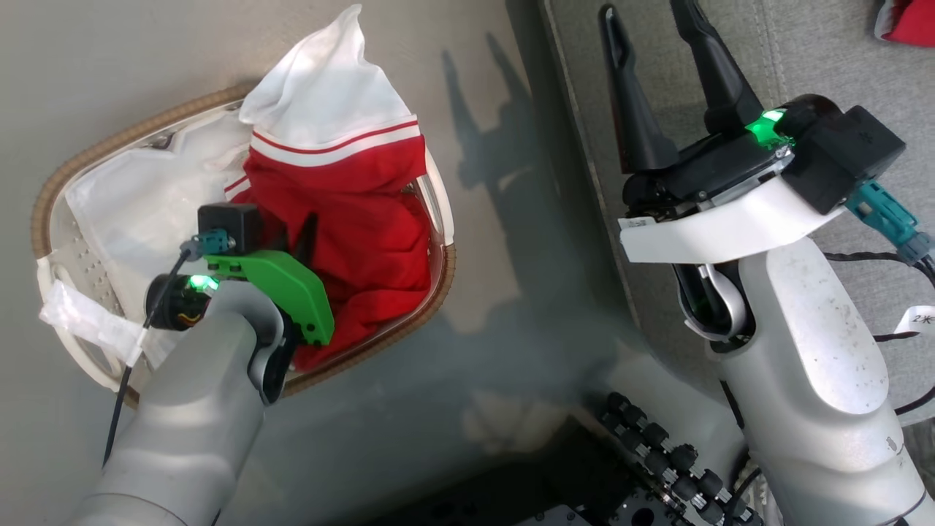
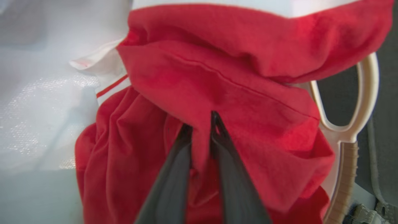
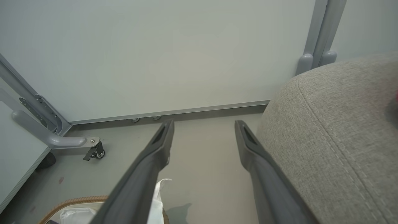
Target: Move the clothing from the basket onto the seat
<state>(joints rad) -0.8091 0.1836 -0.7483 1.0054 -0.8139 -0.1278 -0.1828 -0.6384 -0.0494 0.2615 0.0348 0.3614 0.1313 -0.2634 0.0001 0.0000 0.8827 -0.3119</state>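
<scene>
A red garment (image 1: 358, 226) with a white panel and thin red-and-white stripes lies bunched in the oval white basket (image 1: 66, 175) on the floor. My left gripper (image 1: 296, 237) reaches down into the basket, and the left wrist view shows it (image 2: 201, 119) shut on a fold of the red garment (image 2: 224, 93). My right gripper (image 1: 646, 14) hangs open over the left edge of the grey seat (image 1: 811, 51), its fingers (image 3: 161, 140) apart with nothing between them. A second red garment (image 1: 909, 20) lies on the seat at the top right.
The basket's white liner (image 1: 139, 197) lines its left half, and its side handle (image 2: 363, 102) shows beside the cloth. A white wall panel (image 3: 155, 56) and a caster foot (image 3: 96, 151) stand beyond the floor. My dark base (image 1: 657, 467) sits at the bottom.
</scene>
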